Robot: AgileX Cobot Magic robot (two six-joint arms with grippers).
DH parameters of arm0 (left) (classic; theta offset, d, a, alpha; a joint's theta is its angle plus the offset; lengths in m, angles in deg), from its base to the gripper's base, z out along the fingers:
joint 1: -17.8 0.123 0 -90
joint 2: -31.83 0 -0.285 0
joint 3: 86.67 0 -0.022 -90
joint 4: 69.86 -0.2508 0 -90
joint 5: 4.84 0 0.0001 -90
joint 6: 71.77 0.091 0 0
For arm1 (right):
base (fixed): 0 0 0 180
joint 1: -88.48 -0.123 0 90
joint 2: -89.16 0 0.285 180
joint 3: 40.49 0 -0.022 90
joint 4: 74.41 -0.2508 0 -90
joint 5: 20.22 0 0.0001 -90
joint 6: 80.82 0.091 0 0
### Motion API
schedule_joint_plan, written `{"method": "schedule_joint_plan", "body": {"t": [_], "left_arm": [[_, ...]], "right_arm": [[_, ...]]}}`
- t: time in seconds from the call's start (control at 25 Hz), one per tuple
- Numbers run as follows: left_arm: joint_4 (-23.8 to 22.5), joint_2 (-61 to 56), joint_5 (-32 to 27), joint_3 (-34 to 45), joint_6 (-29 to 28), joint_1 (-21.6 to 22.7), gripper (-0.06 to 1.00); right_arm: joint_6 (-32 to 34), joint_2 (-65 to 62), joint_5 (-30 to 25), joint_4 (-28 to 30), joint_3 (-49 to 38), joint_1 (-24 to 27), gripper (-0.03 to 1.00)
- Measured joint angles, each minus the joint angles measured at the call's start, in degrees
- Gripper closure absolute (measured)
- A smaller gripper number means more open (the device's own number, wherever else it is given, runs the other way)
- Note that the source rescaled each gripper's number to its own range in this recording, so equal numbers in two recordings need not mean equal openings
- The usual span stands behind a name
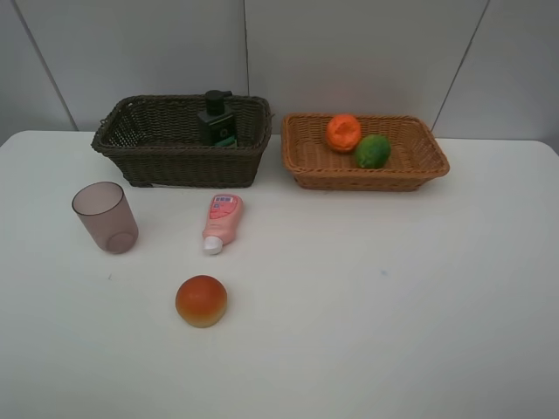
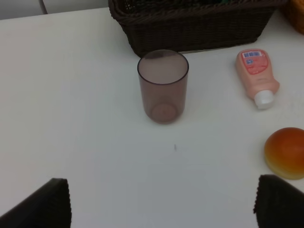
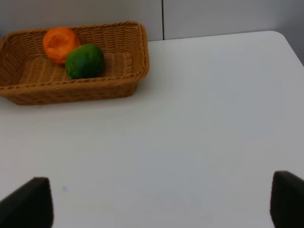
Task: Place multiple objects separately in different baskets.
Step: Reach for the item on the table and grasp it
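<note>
A dark brown basket [image 1: 179, 140] at the back left holds the dark bottle [image 1: 216, 119]. Beside it, the tan basket [image 1: 301, 161] contains the orange [image 1: 343, 132] and the green fruit [image 1: 373, 151]. On the table stand the mauve cup [image 1: 106, 217], upright, the pink tube [image 1: 222, 220] lying with its white cap toward the front, and the orange-brown bun [image 1: 202, 300]. My left gripper [image 2: 161, 209] is open, short of the cup [image 2: 163, 85]. My right gripper [image 3: 161, 204] is open over bare table, well back from the tan basket [image 3: 135, 71]. Neither arm shows in the high view.
The white table [image 1: 393, 288] reaches a grey panelled wall behind the baskets. The table's right edge [image 3: 289, 45] runs near the right gripper's side.
</note>
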Motion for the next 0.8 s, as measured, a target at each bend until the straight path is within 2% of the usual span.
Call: {"method": "schedule_joint_plan", "body": {"t": [0.8], "left_arm": [[0.0, 0.0, 0.0, 0.0, 0.0, 0.0, -0.06]], "right_arm": [[0.0, 0.0, 0.0, 0.0, 0.0, 0.0, -0.01]]}}
